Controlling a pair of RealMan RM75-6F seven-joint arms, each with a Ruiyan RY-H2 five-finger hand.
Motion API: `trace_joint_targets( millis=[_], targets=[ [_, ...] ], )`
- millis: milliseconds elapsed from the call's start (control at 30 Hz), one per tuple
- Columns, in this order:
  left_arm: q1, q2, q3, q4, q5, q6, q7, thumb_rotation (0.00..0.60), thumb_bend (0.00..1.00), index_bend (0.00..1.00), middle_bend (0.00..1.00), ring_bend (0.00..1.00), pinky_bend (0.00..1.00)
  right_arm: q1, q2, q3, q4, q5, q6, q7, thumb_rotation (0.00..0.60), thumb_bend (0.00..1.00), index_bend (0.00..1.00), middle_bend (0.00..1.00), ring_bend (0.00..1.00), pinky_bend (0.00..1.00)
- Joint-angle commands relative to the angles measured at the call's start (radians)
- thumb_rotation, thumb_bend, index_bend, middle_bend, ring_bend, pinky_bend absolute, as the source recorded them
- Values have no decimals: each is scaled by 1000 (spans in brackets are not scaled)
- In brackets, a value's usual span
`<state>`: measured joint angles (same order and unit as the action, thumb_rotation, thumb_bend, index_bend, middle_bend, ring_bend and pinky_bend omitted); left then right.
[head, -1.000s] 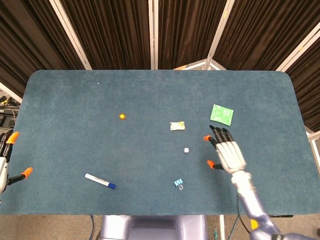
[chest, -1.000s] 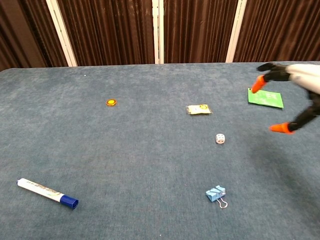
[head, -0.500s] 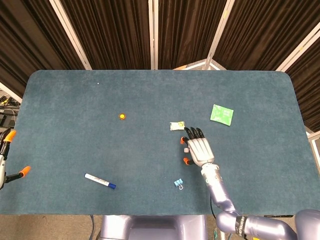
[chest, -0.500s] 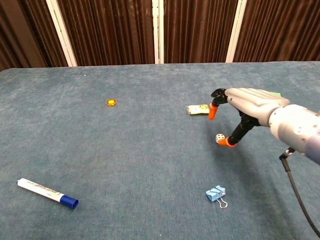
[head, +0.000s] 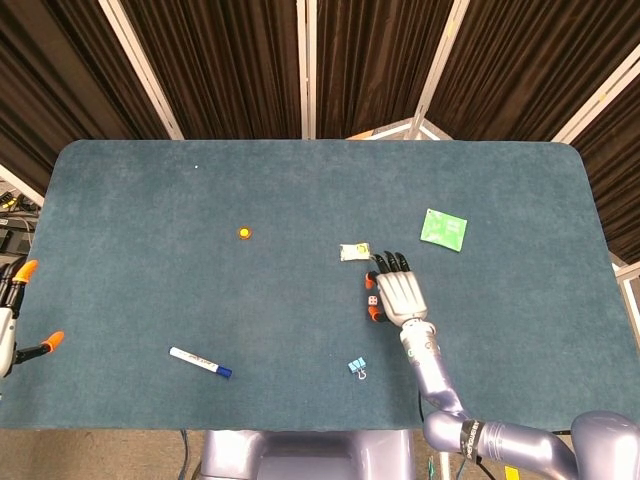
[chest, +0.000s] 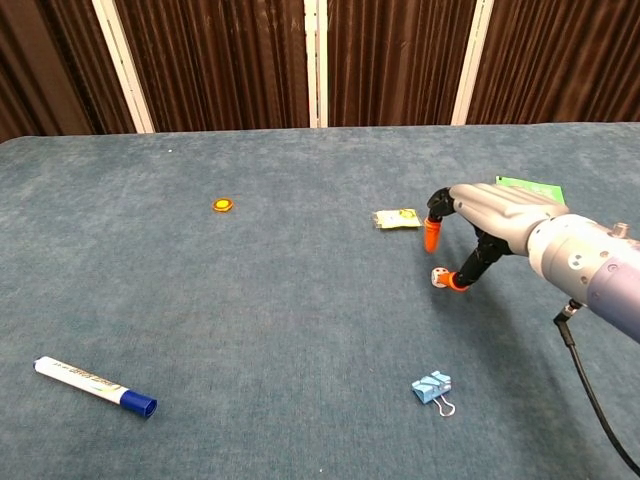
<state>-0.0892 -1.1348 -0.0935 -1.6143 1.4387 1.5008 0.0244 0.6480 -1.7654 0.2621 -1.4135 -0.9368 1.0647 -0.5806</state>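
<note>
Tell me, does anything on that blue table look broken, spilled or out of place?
Nothing stands out. The marker, clip, die, small packet, green packet and orange disc lie scattered but intact. The right hand is over the die, a fingertip beside it.

We watched our right hand (head: 400, 292) sweep from beside the green packet (head: 443, 229) inward toward the middle, and come down over the white die (chest: 439, 276). Its orange fingertips (chest: 433, 238), spread wide before, have since narrowed around the die, the lower tip now touching it. Our left hand (head: 12, 320) at the left edge drifted slightly.
</note>
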Motion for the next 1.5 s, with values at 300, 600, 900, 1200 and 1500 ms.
trace_joint_targets(
  millis=[300, 600, 900, 1200, 1500],
  targets=[
    [1, 1, 2, -2, 5, 5, -1, 600, 0, 0, 0, 0, 0, 6, -4, -10, 20, 25, -4, 8, 600, 233, 476, 123, 0, 0],
    [2, 4, 2, -4, 10, 11, -6, 600, 0, 0, 0, 0, 0, 11, -18, -23, 42, 32, -9, 17, 600, 238, 481, 129, 0, 0],
    [3, 6, 4, -6, 14, 16, -6, 600, 0, 0, 0, 0, 0, 21, -39, -29, 82, 34, -18, 31, 600, 325, 558, 178, 0, 0],
    [6, 10, 4, -10, 15, 21, -11, 600, 0, 0, 0, 0, 0, 16, -30, -32, 51, -11, 5, 63, 600, 374, 620, 220, 0, 0],
    [10, 13, 5, -14, 17, 29, -11, 600, 0, 0, 0, 0, 0, 6, 75, -8, -145, -86, 103, 19, 600, 371, 609, 219, 0, 0]
  ],
)
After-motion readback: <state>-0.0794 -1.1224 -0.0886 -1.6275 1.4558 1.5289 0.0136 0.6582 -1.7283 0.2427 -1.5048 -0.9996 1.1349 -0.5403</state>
